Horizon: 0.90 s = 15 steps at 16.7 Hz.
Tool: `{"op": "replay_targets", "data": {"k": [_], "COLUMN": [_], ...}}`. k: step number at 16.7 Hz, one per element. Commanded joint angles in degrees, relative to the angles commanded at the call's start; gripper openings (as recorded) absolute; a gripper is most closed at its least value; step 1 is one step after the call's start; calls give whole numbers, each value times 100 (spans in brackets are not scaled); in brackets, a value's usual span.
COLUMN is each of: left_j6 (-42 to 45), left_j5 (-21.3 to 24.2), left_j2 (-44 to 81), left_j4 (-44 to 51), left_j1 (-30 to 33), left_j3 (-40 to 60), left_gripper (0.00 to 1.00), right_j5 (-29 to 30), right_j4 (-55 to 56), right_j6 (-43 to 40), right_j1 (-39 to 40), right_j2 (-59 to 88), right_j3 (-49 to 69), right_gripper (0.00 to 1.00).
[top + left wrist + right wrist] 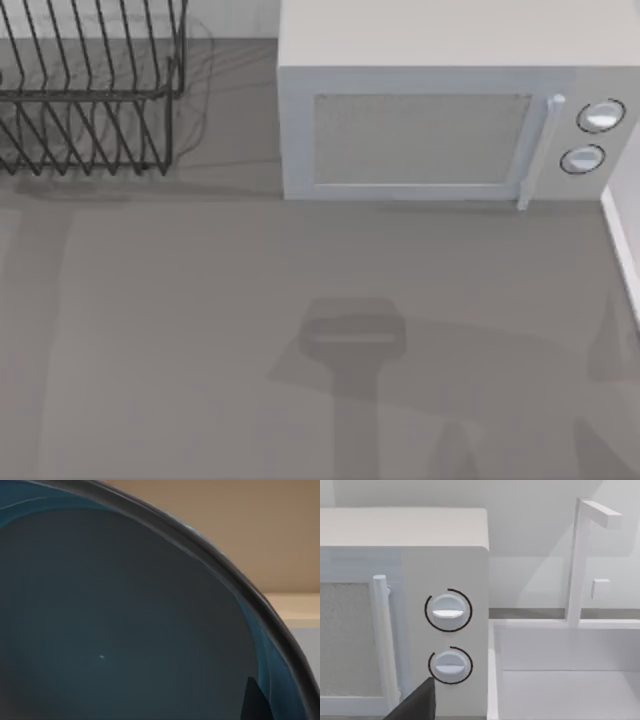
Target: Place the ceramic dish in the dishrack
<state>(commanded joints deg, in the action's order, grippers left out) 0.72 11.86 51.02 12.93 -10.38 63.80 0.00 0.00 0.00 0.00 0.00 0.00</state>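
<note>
Ceramic dish (125,625), grey table (200,330), microwave (430,130).

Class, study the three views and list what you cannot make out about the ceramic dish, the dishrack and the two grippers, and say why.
1. Ceramic dish: left wrist view, so close that the frame edges cut off most of it; how it is held is hidden.
2. Dishrack: top view, cut off by the top and left edges.
3. Left gripper: whether it is open or shut cannot be told.
4. Right gripper: right wrist view shows one dark finger before the microwave, cut by the bottom edge.
</note>
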Motion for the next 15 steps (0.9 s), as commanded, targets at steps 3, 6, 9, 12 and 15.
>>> {"op": "replay_targets", "data": {"k": [3,6,9,12,15], "left_j6": [2,1,8,24,34], "left_j5": [-22,-72,-165,-278,-397], "left_j2": [91,638,1596,2701,3722], "left_j4": [-62,-617,-1665,-3032,-4437], "left_j1": [29,80,169,297,441], "left_j3": [21,-12,-133,-353,-628], "left_gripper": [0,0,0,0,0], "right_j5": [0,0,0,0,0], "right_j4": [0,0,0,0,0], "right_j6": [0,0,0,0,0], "right_j1": [0,0,0,0,0], "right_j2": [0,0,0,0,0], "right_j3": [0,0,0,0,0], "right_gripper": [100,100,100,100,100]}}
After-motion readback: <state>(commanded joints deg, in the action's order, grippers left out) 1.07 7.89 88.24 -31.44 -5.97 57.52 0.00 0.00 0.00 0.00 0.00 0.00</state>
